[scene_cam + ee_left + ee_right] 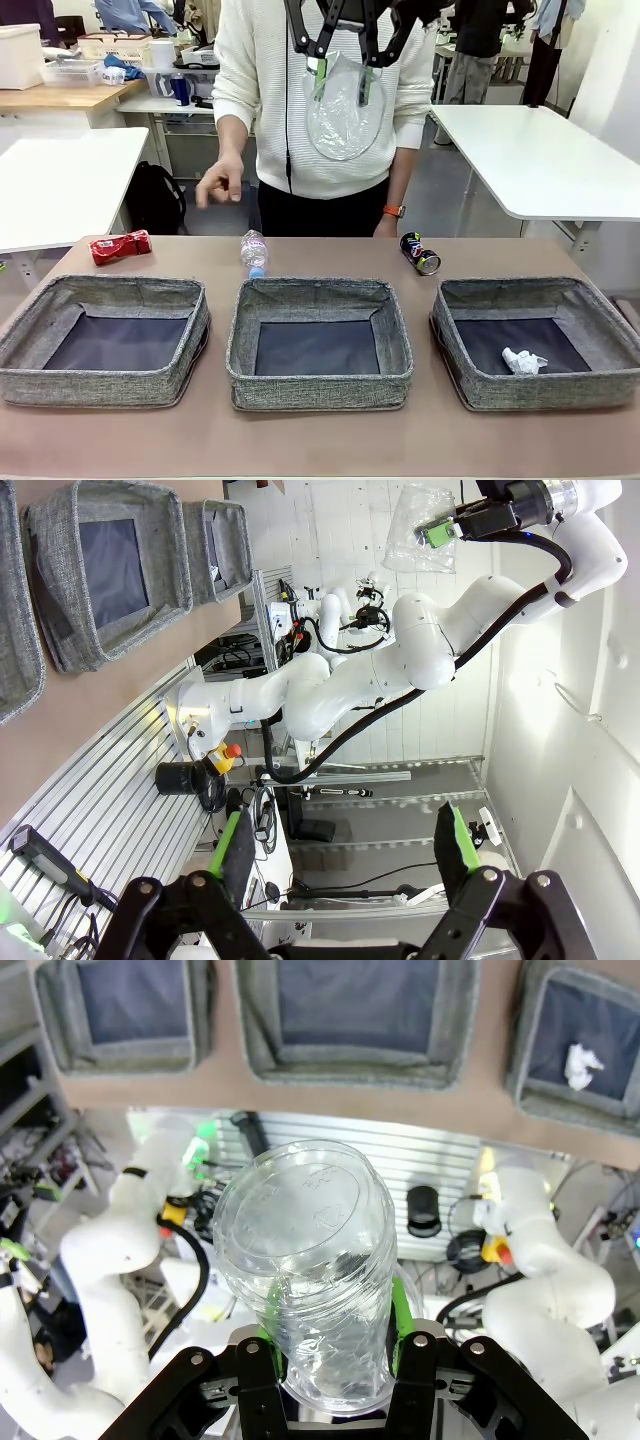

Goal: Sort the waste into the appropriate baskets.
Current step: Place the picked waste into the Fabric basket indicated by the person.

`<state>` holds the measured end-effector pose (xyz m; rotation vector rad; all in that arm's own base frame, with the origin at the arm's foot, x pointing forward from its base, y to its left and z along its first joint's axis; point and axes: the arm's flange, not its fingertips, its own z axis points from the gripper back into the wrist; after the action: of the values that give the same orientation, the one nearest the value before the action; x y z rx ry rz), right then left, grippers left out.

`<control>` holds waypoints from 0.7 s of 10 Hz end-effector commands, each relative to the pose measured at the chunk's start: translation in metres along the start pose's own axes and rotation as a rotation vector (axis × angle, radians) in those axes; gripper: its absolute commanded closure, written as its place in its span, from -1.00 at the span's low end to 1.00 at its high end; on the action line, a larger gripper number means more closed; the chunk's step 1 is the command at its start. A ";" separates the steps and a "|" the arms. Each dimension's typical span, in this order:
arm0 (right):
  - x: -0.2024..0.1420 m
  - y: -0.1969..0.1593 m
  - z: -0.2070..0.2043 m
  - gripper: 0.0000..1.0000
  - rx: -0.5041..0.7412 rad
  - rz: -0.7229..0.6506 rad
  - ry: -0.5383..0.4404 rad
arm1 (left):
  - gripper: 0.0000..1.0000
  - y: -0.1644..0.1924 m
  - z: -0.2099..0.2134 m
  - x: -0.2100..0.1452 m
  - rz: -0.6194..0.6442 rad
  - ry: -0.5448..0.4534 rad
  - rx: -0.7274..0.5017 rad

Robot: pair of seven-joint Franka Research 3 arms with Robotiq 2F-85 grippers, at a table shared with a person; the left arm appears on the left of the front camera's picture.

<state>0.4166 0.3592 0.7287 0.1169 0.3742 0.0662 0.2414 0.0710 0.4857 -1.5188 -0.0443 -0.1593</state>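
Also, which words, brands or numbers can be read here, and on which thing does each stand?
No text can be read.
Red metal can: white print, too blurred.
Small clear plastic bottle: pink label, too small.
Dark printed metal can: print too small.
Clear plastic cup: raised marks on its base, illegible.

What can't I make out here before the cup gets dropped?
- Front view: print on the dark can is too small to read.
- Front view: the person's hand is slightly blurred, gesture unclear.
- Right wrist view: the clear plastic cup hides how the right gripper pads meet it.
- Left wrist view: one basket is cut off by the left edge.
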 end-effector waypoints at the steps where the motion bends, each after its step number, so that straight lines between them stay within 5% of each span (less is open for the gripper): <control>1: -0.004 -0.001 -0.001 0.08 -0.006 -0.002 0.002 | -0.86 -0.002 0.001 -0.001 -0.015 -0.003 -0.014; 7: -0.004 -0.001 -0.001 0.08 -0.006 -0.002 0.002 | -0.86 -0.002 0.001 -0.001 -0.015 -0.003 -0.014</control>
<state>0.4166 0.3592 0.7287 0.1169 0.3742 0.0663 0.2414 0.0710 0.4857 -1.5188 -0.0443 -0.1594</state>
